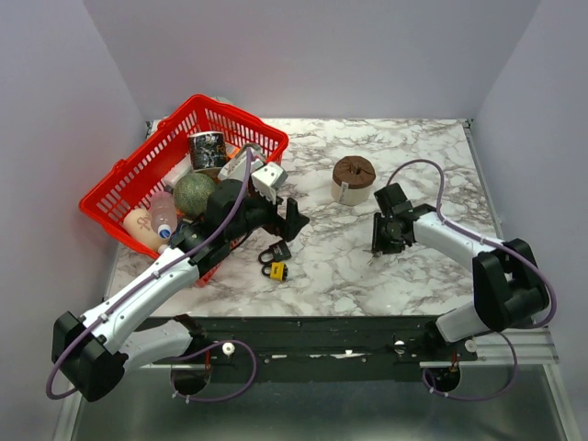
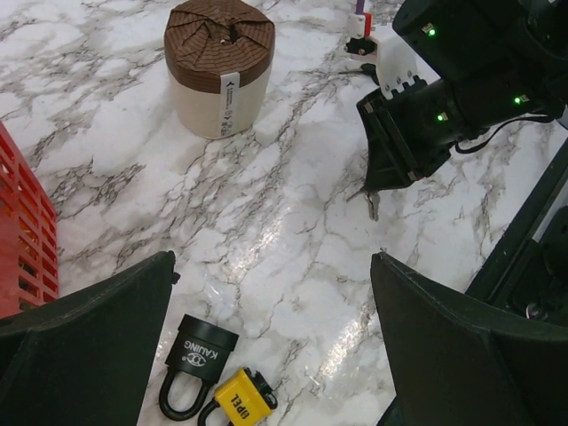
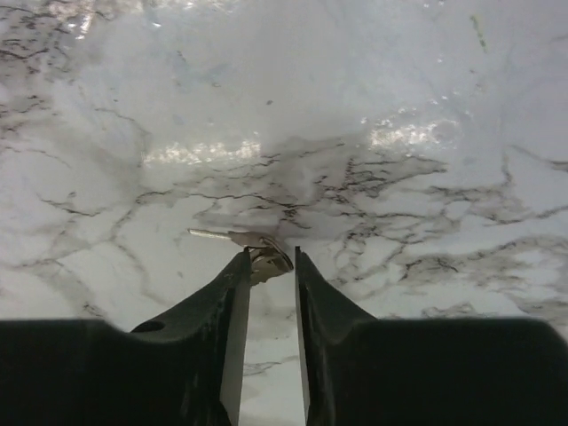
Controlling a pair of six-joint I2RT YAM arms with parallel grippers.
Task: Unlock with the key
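On the marble table (image 1: 367,266) the key (image 3: 240,238) lies flat with its head at the tips of the right gripper (image 3: 271,255), jaws slightly parted, while the left gripper (image 2: 272,266) hangs wide open, empty, over two padlocks (image 2: 200,355).

The right gripper (image 3: 272,254) rose from the bottom edge of the frame, its two dark fingers (image 3: 213,328) parted by a narrow gap. At their tips, just below centre, lay the key (image 3: 222,235), flat on the marble table (image 3: 399,106), its blade pointing left and its head between the fingertips.
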